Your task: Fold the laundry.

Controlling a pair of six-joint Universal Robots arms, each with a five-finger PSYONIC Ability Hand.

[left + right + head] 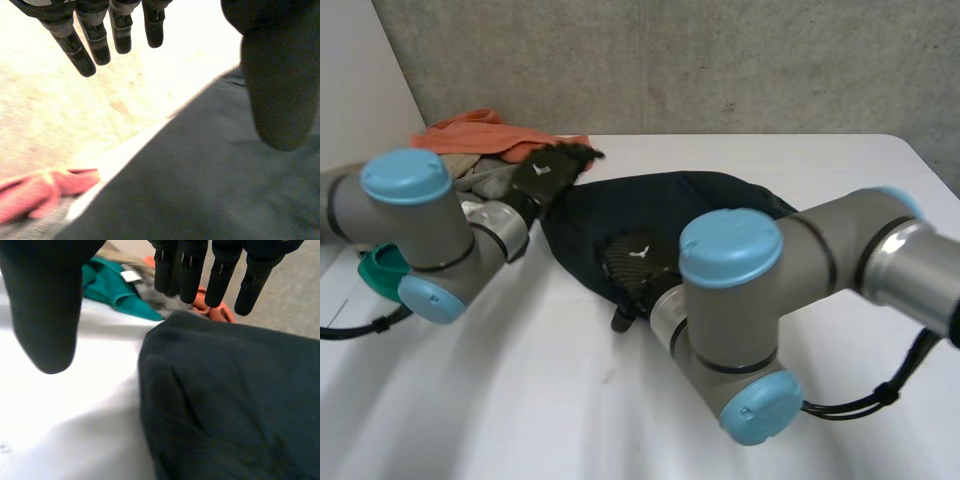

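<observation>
Dark navy garment [670, 205] lies bunched mid-table [520, 400]. Right hand [635, 262] sits over its near left part, fingers [220, 270] straight, thumb apart, holding nothing. Left hand [545, 172] is over the garment's far left edge, fingers [95, 35] also extended, nothing held. Just past that edge is a pile: orange cloth [485, 132], grey cloth [485, 178] and green cloth [382, 268].

I take this for a robotics lab or test cell: a bare grey concrete wall [720, 60] at the far side, a plain white table [520, 400], grey-jointed arms [740, 290] over it, and a heap of clothes [490, 135] far left.
</observation>
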